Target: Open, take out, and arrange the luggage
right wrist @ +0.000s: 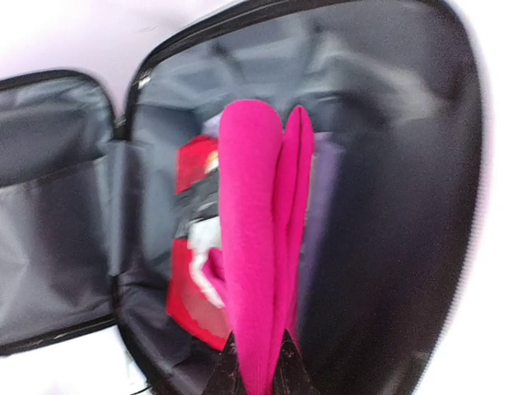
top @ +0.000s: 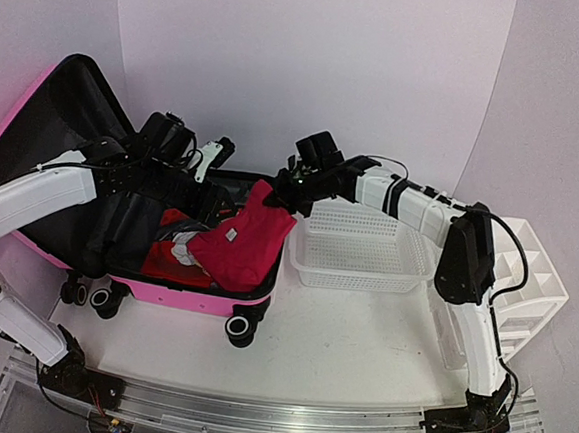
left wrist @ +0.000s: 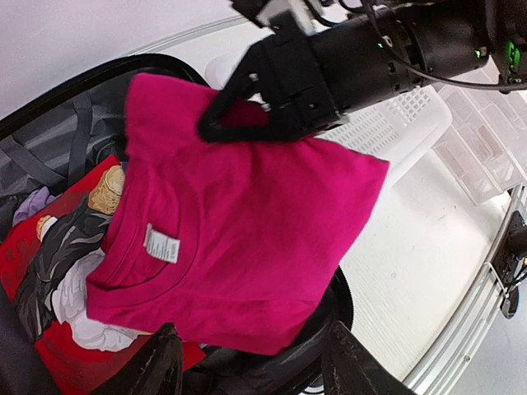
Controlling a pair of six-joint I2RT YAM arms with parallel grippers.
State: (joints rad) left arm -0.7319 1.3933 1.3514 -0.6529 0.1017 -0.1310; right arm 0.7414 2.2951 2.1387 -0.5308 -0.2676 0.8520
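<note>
Luggage (top: 173, 296) lies open on the left half of the desk (top: 359, 352). Its pink shell faces the arms, with black wheels (top: 243, 328) at the near corners. The lid stands tilted up at far left, black lining showing, close against the backdrop.

Edges and room:
- White mesh basket (top: 355, 279) sits just beside the luggage's right rim.
- Drawer organizer (top: 531, 276) is at the desk's far right edge, partly behind the right arm.
- A bare strip of desk runs in front of the luggage and basket, up to the rail.

Right hand (right wrist: 257, 366): fingers pinched tight on the top edge of a magenta shirt (top: 253, 236). The shirt is lifted at the luggage's right end. It hangs folded, neck label down, and its lower part lies over the packed clothes and the right rim. Its upper corner reaches toward the basket's left rim; I cannot tell whether they touch.

Left hand (left wrist: 251, 362): fingers partly open, gripping nothing, poised over the luggage just short of the shirt's lower edge.

Contents:
- Luggage holds a red garment (left wrist: 66, 362) and a black-grey garment (left wrist: 58, 255) across it.
- White cloth (left wrist: 90, 313) and a lilac piece (left wrist: 33, 206) are there too, plus a small tan item (left wrist: 107, 189), too small to identify.
- Basket shows its mesh floor across the whole width.
</note>
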